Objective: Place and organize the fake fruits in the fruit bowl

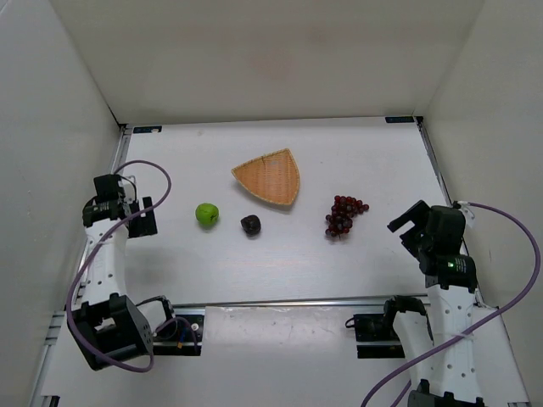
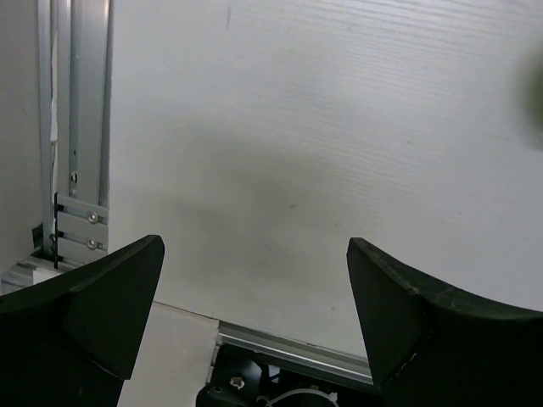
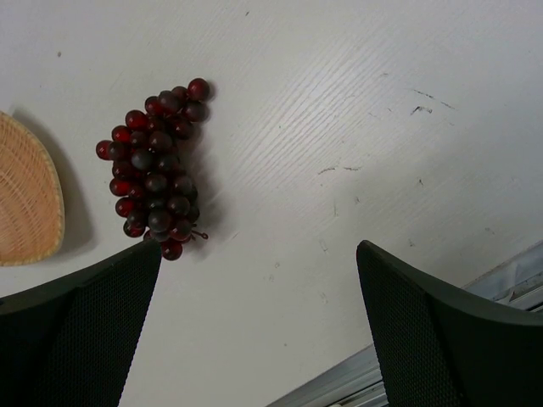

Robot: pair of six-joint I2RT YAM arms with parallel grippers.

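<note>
The wicker fruit bowl [image 1: 270,177] lies empty at the table's middle back; its edge shows in the right wrist view [image 3: 30,191]. The green apple [image 1: 206,214] sits to its front left, the dark purple fruit [image 1: 250,225] just in front of it, and the red grapes [image 1: 343,216] to its right, also in the right wrist view [image 3: 159,168]. My left gripper [image 1: 142,217] is open and empty, left of the apple [image 2: 254,254]. My right gripper [image 1: 405,223] is open and empty, right of the grapes [image 3: 259,259].
White walls enclose the table on three sides. A metal rail [image 1: 288,302] runs across the near edge between the arm bases, and also shows in the left wrist view [image 2: 297,348]. Purple cables [image 1: 509,254] loop beside both arms.
</note>
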